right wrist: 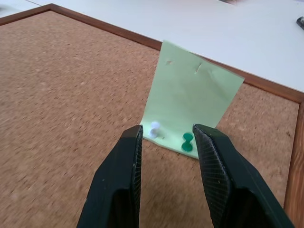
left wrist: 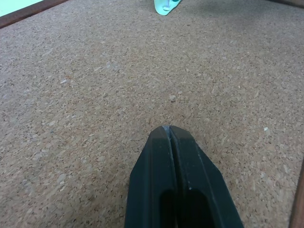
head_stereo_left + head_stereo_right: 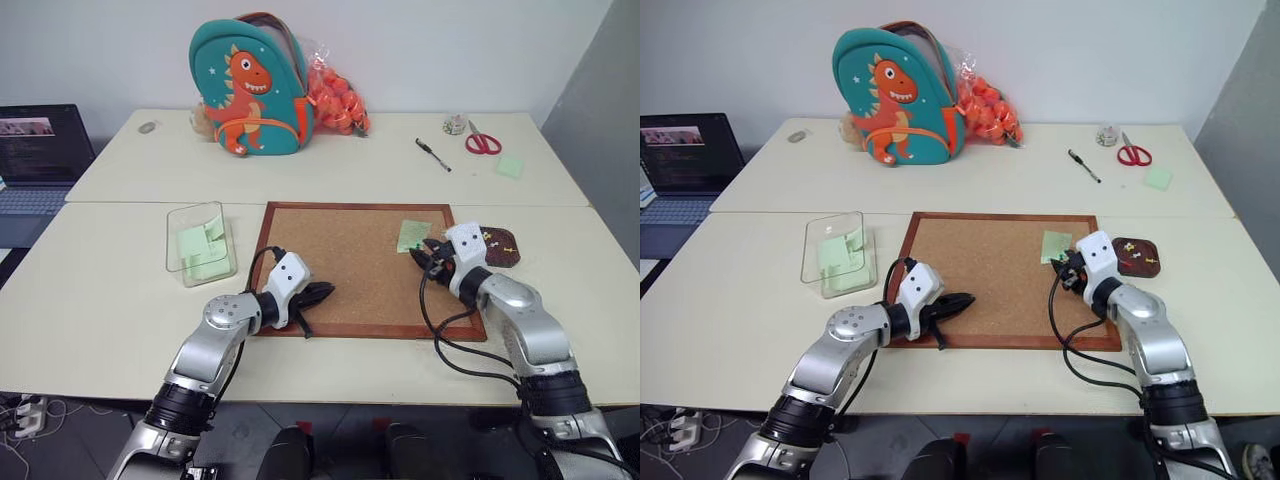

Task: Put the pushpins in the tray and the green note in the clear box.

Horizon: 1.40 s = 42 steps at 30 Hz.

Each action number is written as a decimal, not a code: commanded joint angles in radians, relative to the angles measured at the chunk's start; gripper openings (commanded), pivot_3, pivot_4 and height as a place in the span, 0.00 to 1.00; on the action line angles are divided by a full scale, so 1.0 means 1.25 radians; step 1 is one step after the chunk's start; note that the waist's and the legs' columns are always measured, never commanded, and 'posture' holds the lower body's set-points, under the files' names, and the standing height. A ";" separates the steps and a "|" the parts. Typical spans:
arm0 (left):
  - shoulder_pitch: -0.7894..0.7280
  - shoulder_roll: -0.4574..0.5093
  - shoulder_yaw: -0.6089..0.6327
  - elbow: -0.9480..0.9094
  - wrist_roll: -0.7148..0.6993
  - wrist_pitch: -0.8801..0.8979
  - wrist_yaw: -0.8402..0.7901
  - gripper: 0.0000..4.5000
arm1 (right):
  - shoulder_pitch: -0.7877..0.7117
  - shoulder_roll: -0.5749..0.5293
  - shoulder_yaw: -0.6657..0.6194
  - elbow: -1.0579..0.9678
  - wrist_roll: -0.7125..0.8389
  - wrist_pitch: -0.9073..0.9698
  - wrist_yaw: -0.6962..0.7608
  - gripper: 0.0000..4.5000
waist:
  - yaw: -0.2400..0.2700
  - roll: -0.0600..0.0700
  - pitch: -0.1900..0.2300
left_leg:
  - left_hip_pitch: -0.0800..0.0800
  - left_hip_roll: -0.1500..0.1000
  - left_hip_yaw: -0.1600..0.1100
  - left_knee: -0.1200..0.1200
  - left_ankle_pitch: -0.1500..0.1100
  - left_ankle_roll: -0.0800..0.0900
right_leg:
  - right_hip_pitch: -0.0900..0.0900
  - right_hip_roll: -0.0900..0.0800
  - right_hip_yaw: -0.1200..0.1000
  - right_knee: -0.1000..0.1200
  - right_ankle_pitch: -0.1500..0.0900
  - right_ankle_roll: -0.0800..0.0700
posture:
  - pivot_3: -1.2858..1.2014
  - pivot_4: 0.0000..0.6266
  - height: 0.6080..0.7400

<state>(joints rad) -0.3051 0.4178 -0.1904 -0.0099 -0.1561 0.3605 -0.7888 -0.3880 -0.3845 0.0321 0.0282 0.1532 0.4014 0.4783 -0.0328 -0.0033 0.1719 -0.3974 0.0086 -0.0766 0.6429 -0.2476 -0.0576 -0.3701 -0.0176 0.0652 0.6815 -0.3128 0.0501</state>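
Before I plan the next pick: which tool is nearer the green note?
Right. The right tool sits at the green note; the left tool rests across the corkboard.

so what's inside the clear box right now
The clear box holds pale green paper notes, some lying flat and some leaning on a wall. How many there are and whether anything lies beneath them is hidden.

Two pale tables [image 3: 110, 290] are standing pushed together. The corkboard [image 3: 340, 262], clear box [image 3: 198, 243] and tray [image 3: 497, 247] are lying near; backpack [image 3: 252, 85], pen [image 3: 432, 154] and scissors [image 3: 483, 142] are sitting far.
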 commanded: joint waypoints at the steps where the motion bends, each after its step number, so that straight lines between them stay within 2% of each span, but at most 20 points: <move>1: 0.032 0.005 -0.033 0.027 0.013 0.025 -0.011 0.00 | -0.035 0.000 -0.007 0.043 -0.011 -0.045 0.005 0.39 | 0.000 0.000 0.000 | 0.000 0.000 0.000 0.000 0.000 0.000 | 0.000 0.000 0.000 0.000 0.000 0.000 | 0.52 0.24 1.00; 10: 0.039 0.006 -0.031 0.020 0.013 0.028 -0.008 0.00 | -0.053 0.002 -0.005 0.105 -0.021 -0.080 0.012 0.39 | 0.000 0.000 0.000 | 0.000 0.000 0.000 0.000 0.000 0.000 | 0.000 0.000 0.000 0.000 0.000 0.000 | 0.52 0.24 1.00; 12: 0.040 0.007 -0.031 0.019 0.013 0.028 -0.008 0.00 | -0.052 0.003 -0.005 0.106 -0.020 -0.082 0.012 0.31 | 0.000 0.000 0.000 | 0.000 0.000 0.000 0.000 0.000 0.000 | 0.000 0.000 0.000 0.000 0.000 0.000 | 0.52 0.24 1.00; 13: 0.041 0.007 -0.031 0.018 0.013 0.029 -0.008 0.00 | -0.052 0.005 -0.006 0.107 -0.020 -0.084 0.012 0.30 | 0.000 0.000 0.000 | 0.000 0.000 0.000 0.000 0.000 0.000 | 0.000 0.000 0.000 0.000 0.000 0.000 | 0.52 0.24 1.00; 19: 0.042 0.007 -0.031 0.016 0.013 0.028 -0.009 0.00 | -0.052 0.009 -0.006 0.103 -0.021 -0.090 0.008 0.02 | 0.000 0.000 0.000 | 0.000 0.000 0.000 0.000 0.000 0.000 | 0.000 0.000 0.000 0.000 0.000 0.000 | 0.52 0.24 1.00; 27: 0.045 0.008 -0.031 0.014 0.013 0.030 -0.008 0.00 | -0.039 0.010 -0.024 0.085 -0.029 -0.089 -0.017 0.00 | 0.000 0.000 0.000 | 0.000 0.000 0.000 0.000 0.000 0.000 | 0.000 0.000 0.000 0.000 0.000 0.000 | 0.52 0.24 1.00; 34: 0.043 0.007 -0.032 0.017 0.014 0.028 -0.009 0.00 | -0.044 0.005 -0.035 0.075 -0.037 -0.068 -0.043 0.26 | 0.000 0.000 0.000 | 0.000 0.000 0.000 0.000 0.000 0.000 | 0.000 0.000 0.000 0.000 0.000 0.000 | 0.52 0.24 1.00; 41: 0.049 0.008 -0.030 0.013 0.013 0.031 -0.007 0.00 | 0.022 -0.038 -0.030 -0.057 -0.008 0.000 0.007 0.56 | 0.000 0.000 0.000 | 0.000 0.000 0.000 0.000 0.000 0.000 | 0.000 0.000 0.000 0.000 0.000 0.000 | 0.52 0.24 1.00; 42: 0.049 0.008 -0.030 0.013 0.013 0.031 -0.007 0.00 | 0.031 -0.042 -0.026 -0.079 0.007 0.011 0.026 0.56 | 0.000 0.000 0.000 | 0.000 0.000 0.000 0.000 0.000 0.000 | 0.000 0.000 0.000 0.000 0.000 0.000 | 0.52 0.24 1.00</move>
<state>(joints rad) -0.2835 0.4182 -0.1887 -0.0282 -0.1561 0.3611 -0.7866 -0.3629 -0.4246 0.0120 0.0234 0.1168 0.3891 0.4635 -0.0325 -0.0032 0.1719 -0.3976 0.0088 -0.0767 0.6425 -0.2476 -0.0576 -0.3704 -0.0176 0.0652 0.6814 -0.3128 0.0501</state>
